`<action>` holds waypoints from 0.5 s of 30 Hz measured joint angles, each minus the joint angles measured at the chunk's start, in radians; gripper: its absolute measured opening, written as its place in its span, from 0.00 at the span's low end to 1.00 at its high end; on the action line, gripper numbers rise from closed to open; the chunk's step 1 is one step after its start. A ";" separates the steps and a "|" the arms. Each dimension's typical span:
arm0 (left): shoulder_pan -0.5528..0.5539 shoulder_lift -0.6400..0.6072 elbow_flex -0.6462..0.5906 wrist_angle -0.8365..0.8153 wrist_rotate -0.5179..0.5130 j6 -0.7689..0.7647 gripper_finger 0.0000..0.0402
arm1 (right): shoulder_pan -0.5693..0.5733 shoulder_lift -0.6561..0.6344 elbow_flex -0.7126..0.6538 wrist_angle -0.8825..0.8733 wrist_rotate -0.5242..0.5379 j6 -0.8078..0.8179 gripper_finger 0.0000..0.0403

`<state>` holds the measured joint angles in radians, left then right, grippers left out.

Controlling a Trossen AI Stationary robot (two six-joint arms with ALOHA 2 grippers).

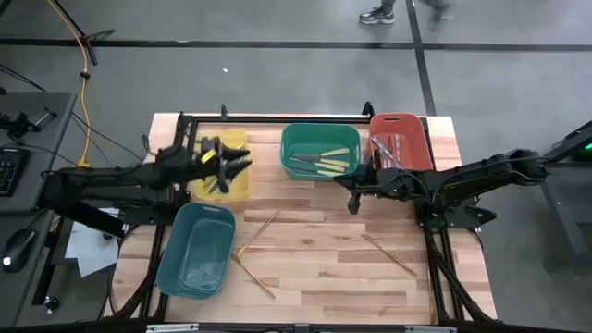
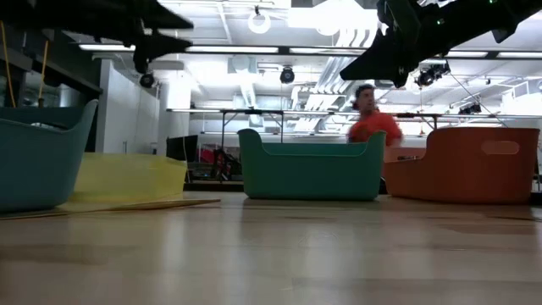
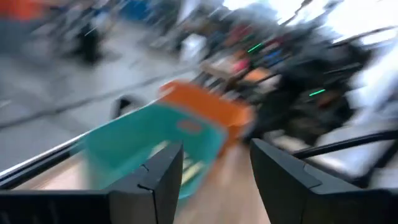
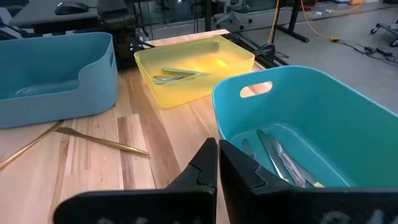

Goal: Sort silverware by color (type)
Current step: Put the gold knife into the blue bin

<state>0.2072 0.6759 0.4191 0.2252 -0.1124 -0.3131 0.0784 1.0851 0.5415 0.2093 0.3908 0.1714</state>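
The left wrist view is all blur. The left hand (image 1: 231, 166) hangs over the yellow bin (image 1: 237, 182), fingers (image 3: 163, 180) partly open and holding nothing. The right hand (image 1: 351, 196) is pinched shut and empty, just beside the green bin (image 1: 294, 139). Silverware lies in the green bin (image 1: 319, 162), the yellow bin (image 4: 169, 74) and the red bin (image 1: 387, 148). Gold-coloured utensils (image 1: 256, 231) lie on the smooth wood tabletop (image 1: 324, 250), well apart from both hands. The smooth blue bin (image 1: 196, 250) is plastic.
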 joint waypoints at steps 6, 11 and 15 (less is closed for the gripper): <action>-0.177 0.007 -0.187 0.422 0.000 0.095 0.44 | 0.000 0.000 0.000 0.052 0.000 -0.022 0.00; -0.249 0.016 -0.220 0.436 -0.001 0.155 0.44 | 0.000 0.000 0.000 0.079 0.000 -0.042 0.00; -0.296 0.040 -0.227 0.432 -0.002 0.204 0.44 | 0.000 0.000 0.000 0.135 0.000 -0.089 0.00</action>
<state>-0.0885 0.7161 0.1917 0.6571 -0.1145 -0.1086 0.0784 1.0851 0.5415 0.3444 0.3907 0.0819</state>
